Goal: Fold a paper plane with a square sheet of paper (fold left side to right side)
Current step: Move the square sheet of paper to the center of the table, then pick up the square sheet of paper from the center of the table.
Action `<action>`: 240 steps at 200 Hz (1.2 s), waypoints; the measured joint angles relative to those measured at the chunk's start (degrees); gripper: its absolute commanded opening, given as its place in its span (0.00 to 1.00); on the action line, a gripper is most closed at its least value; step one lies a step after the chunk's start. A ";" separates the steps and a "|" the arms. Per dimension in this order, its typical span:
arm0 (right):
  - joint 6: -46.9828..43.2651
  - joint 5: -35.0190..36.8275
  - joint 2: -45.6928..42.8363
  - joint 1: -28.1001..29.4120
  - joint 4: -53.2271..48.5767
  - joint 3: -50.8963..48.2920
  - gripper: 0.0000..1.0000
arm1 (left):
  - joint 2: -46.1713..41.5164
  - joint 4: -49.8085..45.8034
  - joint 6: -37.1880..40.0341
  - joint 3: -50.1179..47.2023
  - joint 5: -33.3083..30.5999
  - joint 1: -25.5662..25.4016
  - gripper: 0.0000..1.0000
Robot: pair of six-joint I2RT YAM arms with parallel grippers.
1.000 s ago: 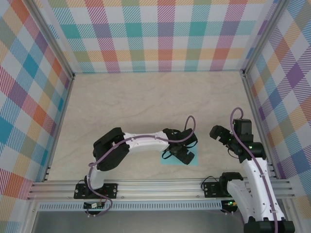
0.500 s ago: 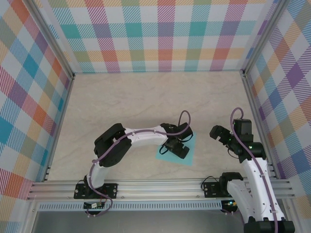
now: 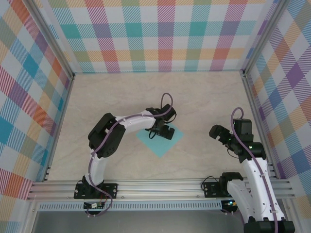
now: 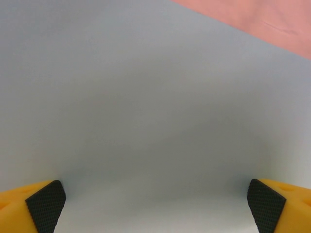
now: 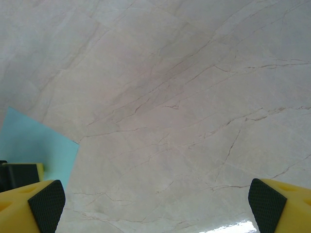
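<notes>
Top view: count is one square sheet of paper (image 3: 160, 144), two arms, two grippers. The sheet lies flat on the table (image 3: 116, 97), turned corner-on like a diamond, with no fold visible. Pose of the left arm: up from the near rail, elbow kicked out to its own left, forearm running right, wrist tipped down. That puts the left gripper (image 3: 164, 130) over the sheet's far corner, and most of the paper spreads out on the near side of its jaws. Pose of the right arm: folded up above its base, wrist aimed across towards the other arm. So the right gripper (image 3: 218, 133) hangs over bare table, with the sheet well apart, out ahead of its jaws.

Left wrist view: two fingertips (image 4: 46, 208) sit at the bottom corners. The left gripper (image 4: 155, 208) has its jaws spread fully wide, nothing pinched between them. Paper (image 4: 146, 107) runs under and ahead of the jaws, across the whole gap. One straight edge crosses ahead and to the right, with a strip of table (image 4: 272, 19) beyond it. Can't tell if the pads touch the paper.

Right wrist view: the right gripper (image 5: 156, 204) also has its jaws fully wide and empty. One corner of the sheet (image 5: 34, 141) shows ahead of the finger on the view's left side. Between and ahead of the jaws is bare marbled table (image 5: 170, 97).
</notes>
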 measured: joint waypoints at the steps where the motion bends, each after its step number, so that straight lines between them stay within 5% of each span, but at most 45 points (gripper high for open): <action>1: 0.02 0.00 0.02 0.00 0.00 0.00 1.00 | 0.04 0.00 0.00 0.07 -0.11 0.17 0.99; 78: 0.85 -5.92 3.91 0.00 2.80 -0.07 1.00 | 2.27 -0.24 0.04 4.00 1.20 2.69 1.00; 113: 1.55 -11.19 11.69 1.62 7.19 0.00 1.00 | -3.19 0.35 -0.11 2.25 6.03 4.17 1.00; 165: 4.13 -6.43 31.76 18.73 10.99 8.72 1.00 | -19.98 5.90 -3.50 -11.45 15.47 13.40 0.96; 240: 9.53 2.71 55.15 29.94 15.85 24.00 1.00 | -15.02 12.17 -6.71 -18.51 28.41 18.53 0.84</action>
